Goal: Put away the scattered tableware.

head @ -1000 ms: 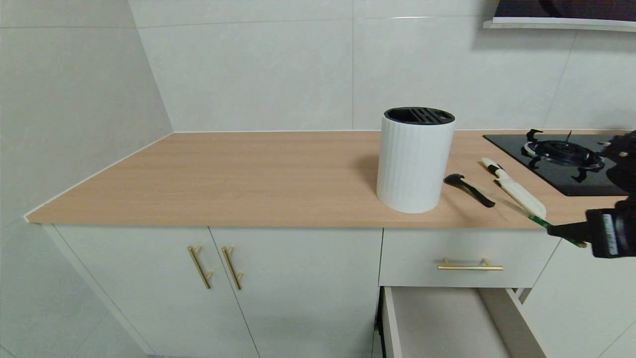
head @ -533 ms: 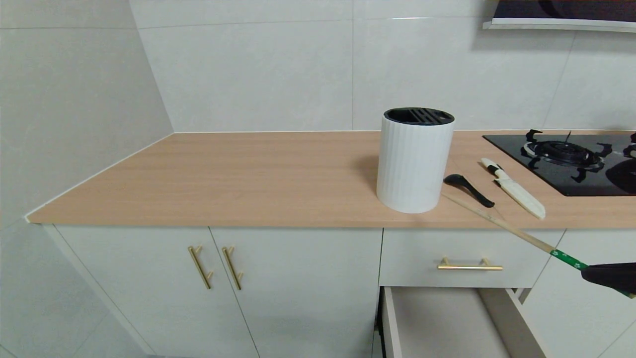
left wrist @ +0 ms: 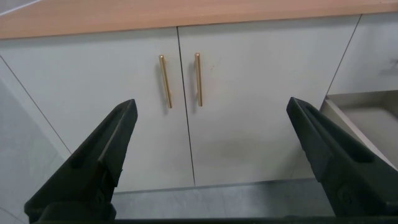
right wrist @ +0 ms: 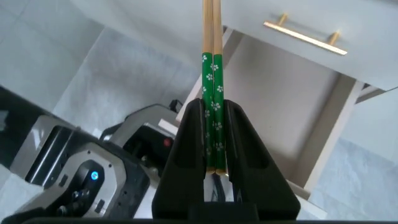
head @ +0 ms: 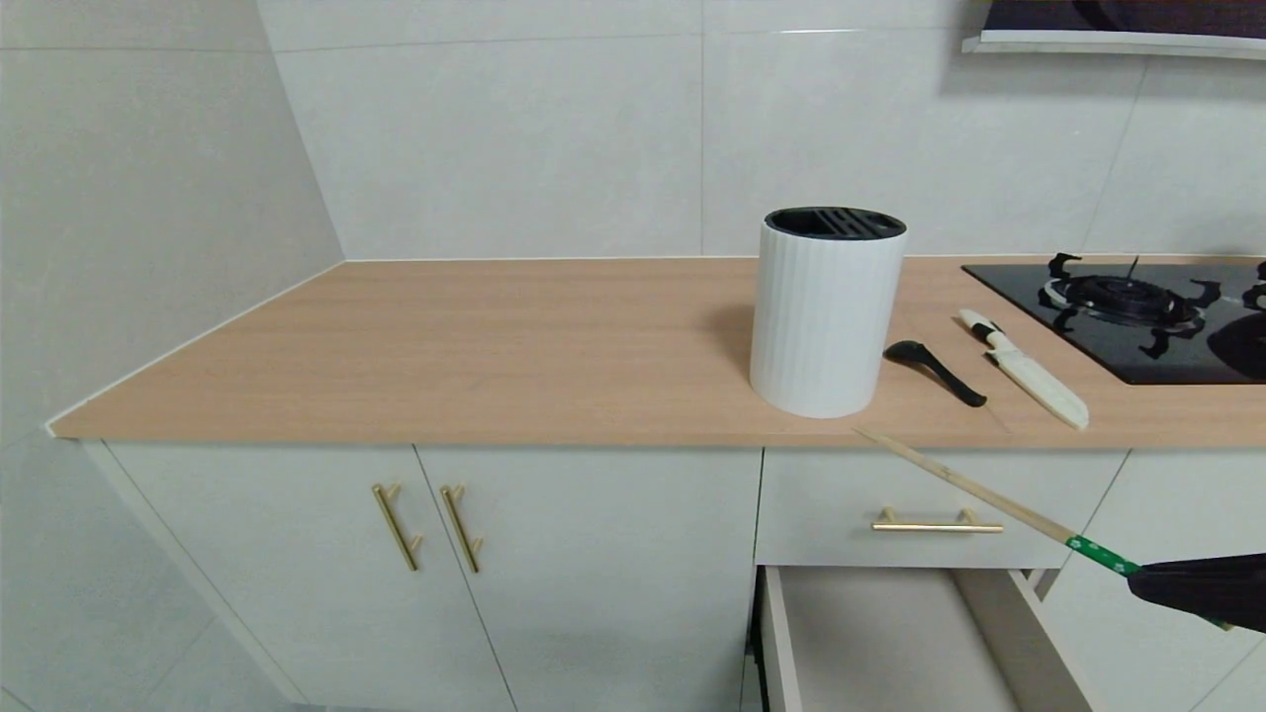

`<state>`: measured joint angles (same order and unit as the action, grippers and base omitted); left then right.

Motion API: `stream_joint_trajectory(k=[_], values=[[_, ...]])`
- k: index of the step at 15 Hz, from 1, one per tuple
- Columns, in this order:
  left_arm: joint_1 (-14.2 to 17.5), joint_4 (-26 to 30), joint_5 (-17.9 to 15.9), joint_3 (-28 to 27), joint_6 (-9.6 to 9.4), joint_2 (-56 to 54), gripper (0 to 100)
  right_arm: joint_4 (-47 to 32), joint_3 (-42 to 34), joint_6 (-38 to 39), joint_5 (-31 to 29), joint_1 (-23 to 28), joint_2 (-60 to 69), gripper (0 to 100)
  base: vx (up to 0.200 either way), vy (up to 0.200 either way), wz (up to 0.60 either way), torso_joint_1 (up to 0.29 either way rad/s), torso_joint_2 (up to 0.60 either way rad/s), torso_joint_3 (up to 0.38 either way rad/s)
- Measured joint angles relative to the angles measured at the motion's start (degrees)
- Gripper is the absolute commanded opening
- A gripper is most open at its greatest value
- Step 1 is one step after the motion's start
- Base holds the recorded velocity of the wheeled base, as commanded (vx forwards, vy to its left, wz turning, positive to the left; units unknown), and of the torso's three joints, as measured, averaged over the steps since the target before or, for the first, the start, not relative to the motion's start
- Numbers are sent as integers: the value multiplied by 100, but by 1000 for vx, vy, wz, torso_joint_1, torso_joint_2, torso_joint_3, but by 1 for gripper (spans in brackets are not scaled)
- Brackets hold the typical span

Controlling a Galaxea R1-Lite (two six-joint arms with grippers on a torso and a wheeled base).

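Here, right hand (right wrist: 212,111) grips green-ended chopsticks (right wrist: 209,37).

Wooden countertop (head: 495,346) with white ribbed holder (head: 826,316), black spoon (head: 940,375), white knife (head: 1029,375), black hob (head: 1118,351).

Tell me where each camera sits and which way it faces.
Head view: on the robot's head, facing forward and down at the wooden countertop and white ribbed cylindrical holder; the right pincer shows at the edge.
Left wrist view: low, facing the white cabinet doors' two gold handles, framed by the open left pincer.
Right wrist view: looking down at the open drawer along green-ended wooden chopsticks its pincer grips.
Shared: head and right wrist views both show chopsticks and drawer.
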<state>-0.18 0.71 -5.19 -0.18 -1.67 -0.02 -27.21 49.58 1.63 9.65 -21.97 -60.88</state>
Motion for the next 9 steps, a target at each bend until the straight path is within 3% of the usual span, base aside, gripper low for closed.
stream_joint_trajectory(k=[9], values=[[0, 0, 0, 0, 1, 0, 100, 22, -187, -188, 184, -41, -362, 0, 0, 0, 0, -174, 460, 283]])
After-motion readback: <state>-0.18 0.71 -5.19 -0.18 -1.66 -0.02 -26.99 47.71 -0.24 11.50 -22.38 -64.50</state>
